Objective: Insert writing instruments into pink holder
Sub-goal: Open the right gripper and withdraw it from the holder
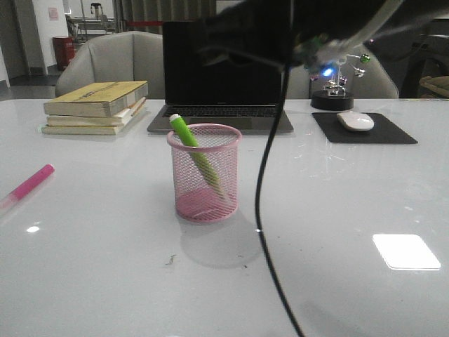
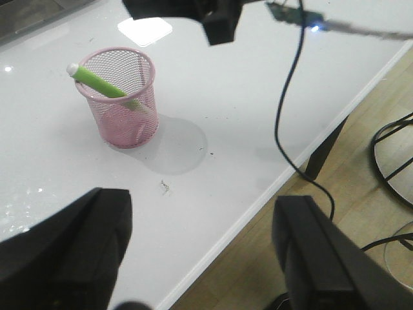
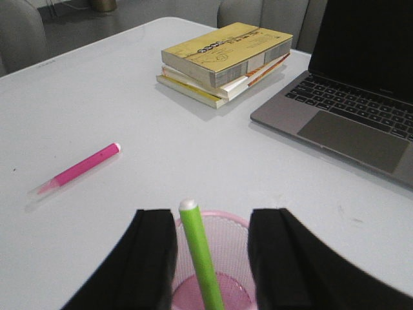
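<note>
The pink holder (image 1: pixel 204 173) stands mid-table with the green marker (image 1: pixel 189 137) leaning inside it, pale tip over the left rim. In the right wrist view, the green marker (image 3: pixel 199 252) rises from the pink holder (image 3: pixel 231 240) between the fingers of my right gripper (image 3: pixel 211 258), which is open above the cup with a gap on each side. The magenta marker (image 1: pixel 28 186) lies flat at the table's left, also visible as the magenta marker (image 3: pixel 80 168). My left gripper (image 2: pixel 200 258) hangs open and empty over the table's front edge, away from the pink holder (image 2: pixel 119 97).
A stack of books (image 1: pixel 98 105) and an open laptop (image 1: pixel 221 77) sit at the back, with a mouse (image 1: pixel 356 121) on a black pad at back right. My right arm (image 1: pixel 266 31) reaches overhead and its black cable (image 1: pixel 261 189) hangs right of the cup.
</note>
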Robot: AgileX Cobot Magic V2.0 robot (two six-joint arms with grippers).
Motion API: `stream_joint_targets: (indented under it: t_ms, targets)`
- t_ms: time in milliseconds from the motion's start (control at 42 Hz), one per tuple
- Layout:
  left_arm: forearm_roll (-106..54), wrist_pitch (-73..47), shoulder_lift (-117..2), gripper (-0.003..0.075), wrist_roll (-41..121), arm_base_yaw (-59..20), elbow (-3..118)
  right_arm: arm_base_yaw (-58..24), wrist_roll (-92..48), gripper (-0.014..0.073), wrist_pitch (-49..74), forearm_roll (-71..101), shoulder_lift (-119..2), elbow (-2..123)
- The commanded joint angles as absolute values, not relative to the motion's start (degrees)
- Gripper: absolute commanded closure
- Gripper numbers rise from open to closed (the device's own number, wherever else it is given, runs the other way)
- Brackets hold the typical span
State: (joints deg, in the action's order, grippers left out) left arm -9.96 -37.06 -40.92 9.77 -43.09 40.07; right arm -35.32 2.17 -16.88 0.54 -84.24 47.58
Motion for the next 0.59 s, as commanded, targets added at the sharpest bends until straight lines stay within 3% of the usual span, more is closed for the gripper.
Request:
stream_joint_targets:
  t_ms: [0, 333, 571]
  targets:
    - [-10.9, -32.9, -41.1, 0.0211, 9.8, -43.5, 41.7, -35.2, 1.3, 0.0196, -8.1, -0.5, -74.0, 49.0]
    - [-10.8, -32.9, -41.1, 0.0211, 9.8, -43.5, 41.7, -35.1, 1.6, 0.0196, 24.0, -3.6, -55.8, 48.8]
    - [-7.5, -34.0, -42.9, 0.0211, 9.8, -41.7, 41.8, -35.1, 1.6, 0.0196, 29.0, -1.8, -46.2, 44.1]
